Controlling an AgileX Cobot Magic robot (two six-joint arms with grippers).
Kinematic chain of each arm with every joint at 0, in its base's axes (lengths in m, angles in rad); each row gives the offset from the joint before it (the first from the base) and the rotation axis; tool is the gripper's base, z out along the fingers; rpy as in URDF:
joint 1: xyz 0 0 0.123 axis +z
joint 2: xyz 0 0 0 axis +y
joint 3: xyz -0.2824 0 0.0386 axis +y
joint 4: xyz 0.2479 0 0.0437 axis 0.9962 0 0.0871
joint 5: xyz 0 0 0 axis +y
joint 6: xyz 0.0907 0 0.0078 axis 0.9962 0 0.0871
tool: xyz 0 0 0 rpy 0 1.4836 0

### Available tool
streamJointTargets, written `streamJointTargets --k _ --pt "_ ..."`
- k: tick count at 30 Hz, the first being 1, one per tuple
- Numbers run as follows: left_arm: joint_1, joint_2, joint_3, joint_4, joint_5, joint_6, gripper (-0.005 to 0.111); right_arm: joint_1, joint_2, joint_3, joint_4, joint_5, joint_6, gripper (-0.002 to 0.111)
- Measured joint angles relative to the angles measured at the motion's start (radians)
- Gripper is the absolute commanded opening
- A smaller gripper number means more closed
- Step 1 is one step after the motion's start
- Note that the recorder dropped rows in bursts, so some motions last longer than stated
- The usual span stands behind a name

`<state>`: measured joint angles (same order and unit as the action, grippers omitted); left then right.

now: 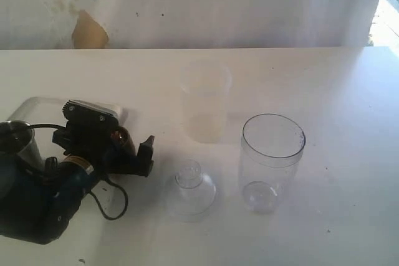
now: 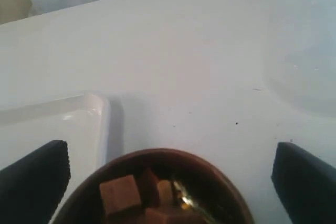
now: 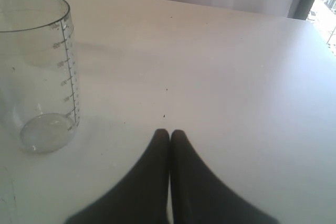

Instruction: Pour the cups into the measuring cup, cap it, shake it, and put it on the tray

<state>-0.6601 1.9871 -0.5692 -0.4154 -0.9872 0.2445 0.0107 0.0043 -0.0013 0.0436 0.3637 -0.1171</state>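
Straddling wooden cup (image 2: 163,153), L jaws spread wide.

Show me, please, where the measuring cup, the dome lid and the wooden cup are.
measuring cup (image 1: 272,161), exterior view, clear side wall.
dome lid (image 1: 191,191), exterior view, middle of the dome.
wooden cup (image 2: 157,153), left wrist view, its rim.

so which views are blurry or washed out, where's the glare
Exterior view: daylight blows out the upper right corner, the frosted cup nearly fades into the table; left wrist view: the wooden cup is soft; right wrist view: sharpest, markings on the measuring cup show.
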Motion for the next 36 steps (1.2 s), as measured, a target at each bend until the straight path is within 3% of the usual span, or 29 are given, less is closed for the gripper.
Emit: streamJointTargets --k 16,18,19,31,36 --pt "0.0 0.0 -0.008 0.003 0.028 0.204 0.104 0.0 0.0 0.0 0.0 0.0 0.0 0.0" --pt "0.0 0.0 -0.008 0.017 0.032 0.219 0.095 0.0 0.0 0.0 0.0 0.0 0.0 0.0" --pt "0.0 0.0 -0.008 0.018 0.034 0.221 0.083 0.0 0.0 0.0 0.0 0.0 0.0 0.0" --pt "0.002 0.0 -0.009 0.011 0.032 0.227 0.003 0.0 0.0 0.0 0.0 0.0 0.0 0.0" --pt "0.002 0.0 -0.009 0.049 0.023 0.231 0.0 0.0 0.0 0.0 0.0 0.0 0.0 0.0"
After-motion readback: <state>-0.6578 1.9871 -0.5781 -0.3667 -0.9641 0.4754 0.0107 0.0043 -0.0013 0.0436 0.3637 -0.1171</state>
